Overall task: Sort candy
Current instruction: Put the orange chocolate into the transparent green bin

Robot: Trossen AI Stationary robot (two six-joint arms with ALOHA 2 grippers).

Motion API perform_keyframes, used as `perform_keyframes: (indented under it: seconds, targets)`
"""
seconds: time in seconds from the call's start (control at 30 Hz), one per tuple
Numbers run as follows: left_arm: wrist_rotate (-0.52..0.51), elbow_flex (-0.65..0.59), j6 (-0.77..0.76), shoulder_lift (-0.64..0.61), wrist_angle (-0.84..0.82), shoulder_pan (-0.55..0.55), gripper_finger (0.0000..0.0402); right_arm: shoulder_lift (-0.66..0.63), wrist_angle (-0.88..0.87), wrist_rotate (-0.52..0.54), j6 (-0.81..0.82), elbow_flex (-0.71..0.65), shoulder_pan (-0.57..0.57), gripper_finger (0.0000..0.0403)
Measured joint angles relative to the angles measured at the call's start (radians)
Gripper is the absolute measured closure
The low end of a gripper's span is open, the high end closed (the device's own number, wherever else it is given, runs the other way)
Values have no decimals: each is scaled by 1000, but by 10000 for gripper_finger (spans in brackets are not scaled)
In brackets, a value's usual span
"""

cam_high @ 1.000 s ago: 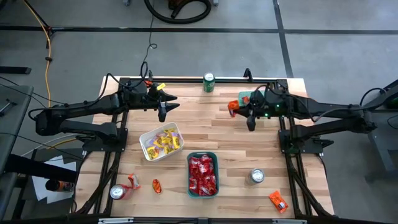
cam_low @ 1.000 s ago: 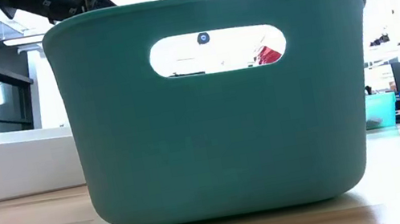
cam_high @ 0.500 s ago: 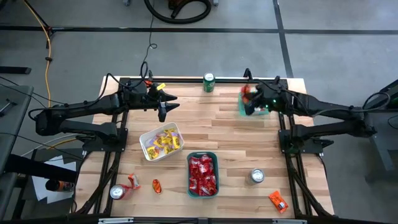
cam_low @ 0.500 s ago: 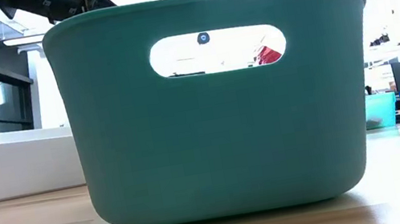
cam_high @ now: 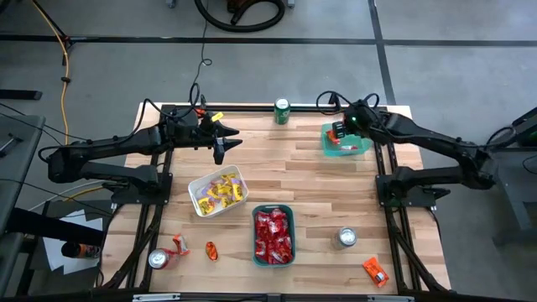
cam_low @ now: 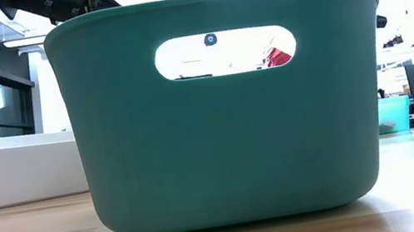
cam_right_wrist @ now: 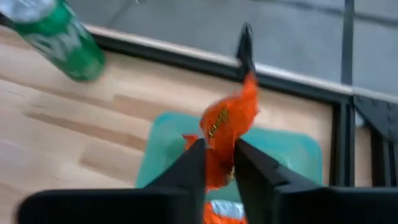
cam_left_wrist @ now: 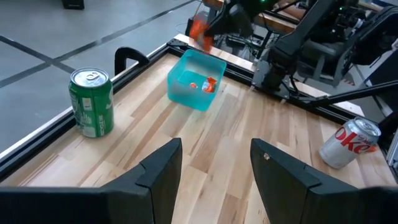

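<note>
My right gripper (cam_right_wrist: 219, 152) is letting go of an orange candy packet (cam_right_wrist: 227, 118) and hovers over the small teal tray (cam_high: 357, 149) at the table's far right. That tray (cam_left_wrist: 186, 87) holds a few orange packets. My left gripper (cam_left_wrist: 214, 171) waits open above the far left of the table (cam_high: 221, 148), touching nothing. A white tray (cam_high: 198, 183) holds yellow candy, and a teal tray (cam_high: 273, 210) holds red candy. Loose packets lie on the table near the front edge (cam_high: 179, 244) (cam_high: 211, 250) (cam_high: 376, 270). My right gripper has the orange packet between its two fingers (cam_right_wrist: 193, 165), which sit on its lower part (cam_right_wrist: 219, 163). The packet is lifted clear above the small teal tray, and its upper part (cam_right_wrist: 239, 102) stands out crumpled beyond the fingertips.
A green can (cam_high: 282, 111) stands at the far edge. One silver can (cam_high: 346, 238) stands right of the red tray, another (cam_high: 158, 258) at the near left corner. In the low view the teal tray's wall (cam_low: 230, 154) fills the middle, with the white tray (cam_low: 14, 169) beside it.
My right gripper has carried the orange packet from the bare boards toward the table's far right and now hangs over the small teal tray. It has started to let go of the packet.
</note>
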Motion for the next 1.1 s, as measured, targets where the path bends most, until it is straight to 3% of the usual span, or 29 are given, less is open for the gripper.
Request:
perform_keyframes:
  seconds: [0.3,0.47,0.6,0.8,0.97,1.1]
  targets:
    - [0,0,-15,0,0,0,224,48,-47,-124,-23,6,-22,189]
    - [-5,3,-80,0,-2,1,224,23,-27,-215,-26,79,-20,165]
    - [-76,69,-166,1,-66,36,224,8,50,-292,-27,137,-4,163]
    - [-224,344,-141,133,-522,206,225,9,183,-339,-17,158,25,163]
    - [-249,586,-32,412,-910,418,225,30,186,-339,-4,158,29,163]
    - [-337,699,33,640,-1102,503,225,55,156,-342,27,158,29,162]
